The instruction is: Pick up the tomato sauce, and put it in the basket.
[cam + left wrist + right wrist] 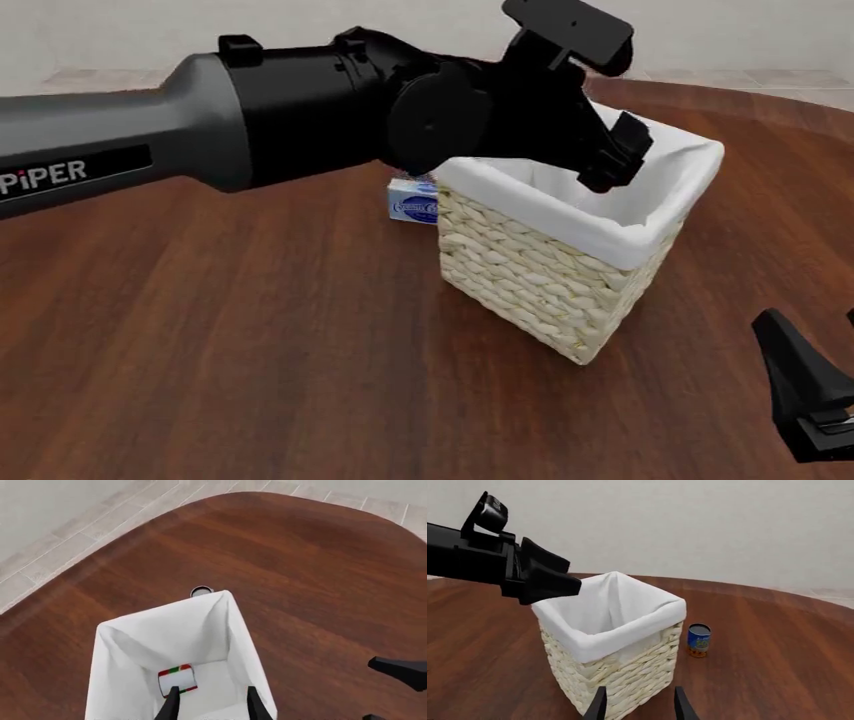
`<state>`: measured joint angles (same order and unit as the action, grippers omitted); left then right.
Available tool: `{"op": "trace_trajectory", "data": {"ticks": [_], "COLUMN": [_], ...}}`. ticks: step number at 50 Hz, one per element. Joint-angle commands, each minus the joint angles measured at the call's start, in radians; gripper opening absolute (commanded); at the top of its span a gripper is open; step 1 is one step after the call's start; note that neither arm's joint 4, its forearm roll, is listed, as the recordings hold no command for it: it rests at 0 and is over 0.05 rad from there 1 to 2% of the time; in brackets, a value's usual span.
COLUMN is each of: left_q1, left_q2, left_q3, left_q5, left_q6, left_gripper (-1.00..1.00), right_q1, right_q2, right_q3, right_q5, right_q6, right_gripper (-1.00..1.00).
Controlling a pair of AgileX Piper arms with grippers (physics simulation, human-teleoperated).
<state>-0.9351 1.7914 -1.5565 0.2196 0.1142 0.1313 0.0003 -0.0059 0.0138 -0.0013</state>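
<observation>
Inside the basket [240,630], the tomato sauce [177,680] lies apparently on its side on the liner; the left gripper [211,705] hovers above, jaws spread, empty.

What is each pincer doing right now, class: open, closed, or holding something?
Left pincer: open, empty, above the basket; the tomato can lies inside on the liner.
Right pincer: open, empty.

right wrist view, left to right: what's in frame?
Left gripper → basket → blue can.
</observation>
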Motion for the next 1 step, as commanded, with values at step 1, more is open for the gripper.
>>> {"op": "trace_trajectory", "data": {"ticks": [1], "left_q1": [-0.006], "left_q2": [-0.050], "left_q3": [0.009], "left_q5": [0.021], "left_q6": [0.004], "left_gripper": [1.00], "right_q1": [0.005], "right_q2": [0.000], "right_q3": [0.001], "right_q5": [-0.001], "right_q6": [-0.007], "right_gripper": [1.00]}}
